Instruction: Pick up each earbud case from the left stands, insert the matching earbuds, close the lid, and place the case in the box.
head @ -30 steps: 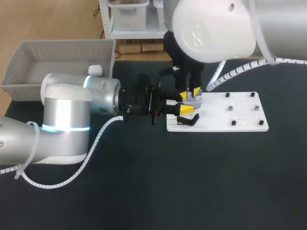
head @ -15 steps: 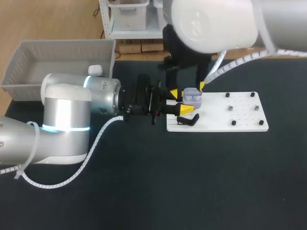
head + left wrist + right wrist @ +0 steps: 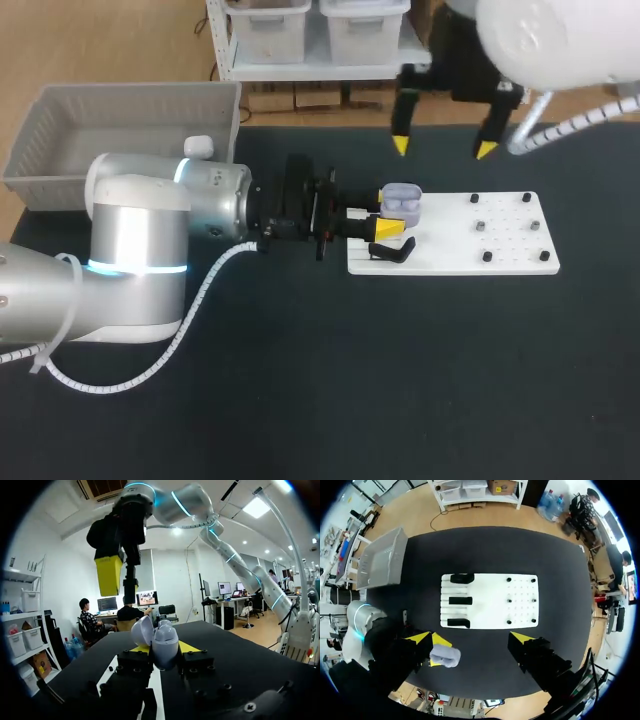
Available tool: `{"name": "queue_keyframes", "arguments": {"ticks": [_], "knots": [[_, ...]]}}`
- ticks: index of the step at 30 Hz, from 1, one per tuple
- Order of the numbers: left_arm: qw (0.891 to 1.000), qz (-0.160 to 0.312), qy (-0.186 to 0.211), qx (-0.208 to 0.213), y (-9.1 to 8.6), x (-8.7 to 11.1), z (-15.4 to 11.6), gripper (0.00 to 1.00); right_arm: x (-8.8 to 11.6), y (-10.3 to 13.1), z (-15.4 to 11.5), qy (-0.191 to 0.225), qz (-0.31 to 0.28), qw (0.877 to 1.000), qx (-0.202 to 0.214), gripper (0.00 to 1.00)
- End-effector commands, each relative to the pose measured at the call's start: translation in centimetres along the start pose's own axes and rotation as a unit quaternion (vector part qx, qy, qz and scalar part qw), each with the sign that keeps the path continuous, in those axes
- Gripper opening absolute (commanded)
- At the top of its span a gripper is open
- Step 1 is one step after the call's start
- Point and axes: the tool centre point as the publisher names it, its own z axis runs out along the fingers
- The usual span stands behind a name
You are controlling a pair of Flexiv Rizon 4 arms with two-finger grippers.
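case: lavender earbud case (image 3: 401,203), lid open, pinched in left claw (image 3: 386,212) over the left end of the white stand board (image 3: 500,262) | earbuds inside: two | right claw (image 3: 443,147): spread wide, empty, above the far edge of the desk (image 3: 400,380) | advice: the left needed to hold level while the right descended squarely on the case; grey box (image 3: 60,110) waited last.

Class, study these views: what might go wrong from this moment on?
1. The earbud case, lid open, is pinched at the tips of the left gripper; a push from the open right gripper might knock it loose.
2. The box sits back beside the left arm, so swinging there may be awkward.
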Motion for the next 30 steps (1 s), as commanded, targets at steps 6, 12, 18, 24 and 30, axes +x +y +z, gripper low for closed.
{"name": "queue_keyframes", "arguments": {"ticks": [6,12,18,24,30], "knots": [[1.0,0.0,0.0,-0.002,-0.1,0.0,0.0,0.0,0.6,-0.9,2.8,0.029,-0.007,0.999,-0.015,1.0],[1.0,0.0,0.0,-0.002,-0.1,0.0,0.0,0.0,1.7,-0.7,3.2,0.04,-0.016,0.999,-0.014,1.0],[1.0,0.0,0.0,-0.002,-0.1,0.0,0.0,0.0,3.0,-0.4,2.8,0.046,-0.022,0.999,-0.014,1.0],[1.0,0.0,0.0,-0.002,-0.1,0.0,0.0,0.0,3.2,-0.4,2.3,0.039,-0.025,0.999,-0.011,1.0],[1.0,0.0,0.0,-0.002,-0.1,0.0,0.0,0.0,3.4,-0.5,1.2,-0.007,-0.024,1.0,-0.01,1.0]]}}
